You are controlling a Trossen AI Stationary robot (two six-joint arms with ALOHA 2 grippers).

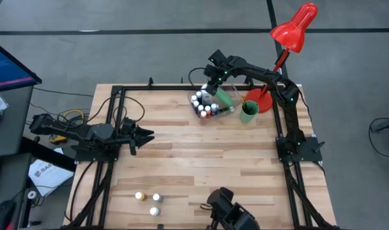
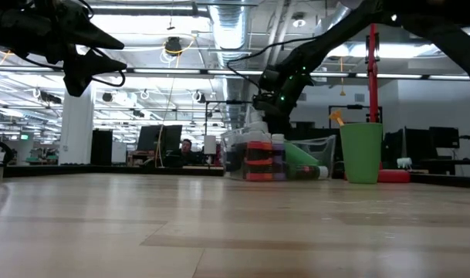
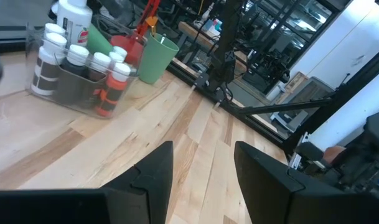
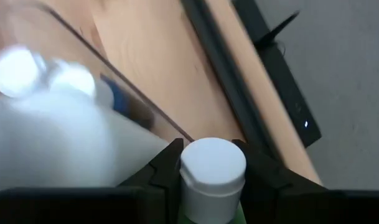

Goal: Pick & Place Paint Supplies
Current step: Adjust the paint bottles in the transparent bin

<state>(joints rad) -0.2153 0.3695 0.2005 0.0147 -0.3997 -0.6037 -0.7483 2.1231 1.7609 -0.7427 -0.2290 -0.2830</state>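
At the table's far side a clear tray [image 1: 227, 112] holds several tiny white-capped bottles [image 1: 200, 105], a taller white bottle [image 3: 74, 18] and a taller green bottle [image 1: 223, 98] that leans aslant. My right gripper [image 1: 213, 87] reaches down into the tray and is shut on the green bottle's white cap. My left gripper [image 1: 147, 135] hangs open above the table's left part, far from the tray, with nothing between its fingers [image 3: 153, 171]. Three more tiny bottles [image 1: 149, 201] stand near the front edge. My right gripper pinches the green bottle's white cap [image 4: 213, 163] between its two fingers [image 4: 166, 171], one on each side of it. It comes from above, slanting down into the tray. The bottle's green body [image 4: 209, 216] shows just below the cap; its lower end stays in the tray.
A green cup [image 1: 248, 112] stands just right of the tray, with a red desk lamp's base [image 1: 262, 102] behind it and the lamp head [image 1: 296, 27] beyond the far edge. A dark camera mount [image 1: 229, 214] sits at the front edge. Bare wood lies across the middle.
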